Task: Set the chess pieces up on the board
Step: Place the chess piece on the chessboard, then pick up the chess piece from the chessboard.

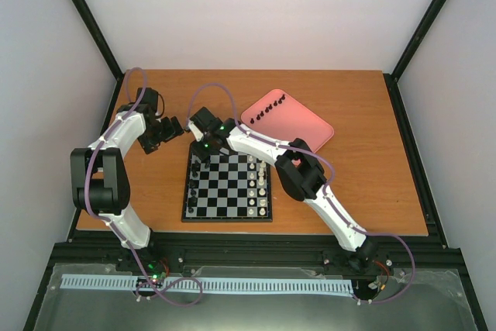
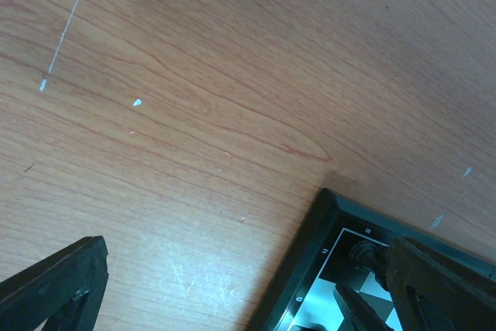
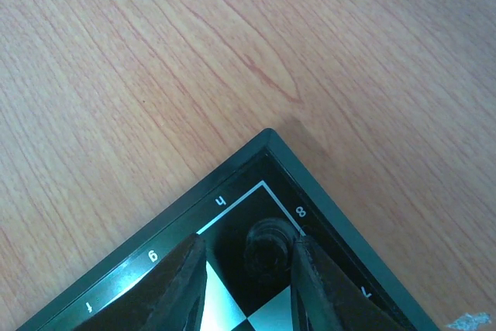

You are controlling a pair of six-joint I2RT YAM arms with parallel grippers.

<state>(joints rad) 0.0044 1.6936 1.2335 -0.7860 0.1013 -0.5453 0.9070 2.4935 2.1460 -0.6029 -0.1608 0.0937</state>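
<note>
Wooden table (image 1: pixel 364 114) carries the board (image 1: pixel 227 217), with placed pieces (image 1: pixel 195 180) along its left edge. Beside it, the pink tray (image 1: pixel 310 125) holds a row of black pieces (image 1: pixel 269 105) not yet set. The left gripper (image 1: pixel 167 131) hovers off the board, fingers wide apart. The right gripper (image 3: pixel 244 257) is at the far-left corner square, its 2 fingers apart around 1 black piece (image 3: pixel 267 244), with a gap showing beside it. Such a piece is probably light, rigid and slick, and is best pinched low on the body and kept upright.

From the board (image 1: pixel 227 191), I have bare table (image 1: pixel 159 191) at 9 o'clock, up to the left arm (image 1: pixel 101 180). At 3 the right arm (image 1: pixel 298 172) looms. At 1 the pink tray (image 1: pixel 310 125) blocks. At 11 the left gripper (image 1: pixel 173 131) and right gripper (image 1: pixel 201 159) crowd the corner.
</note>
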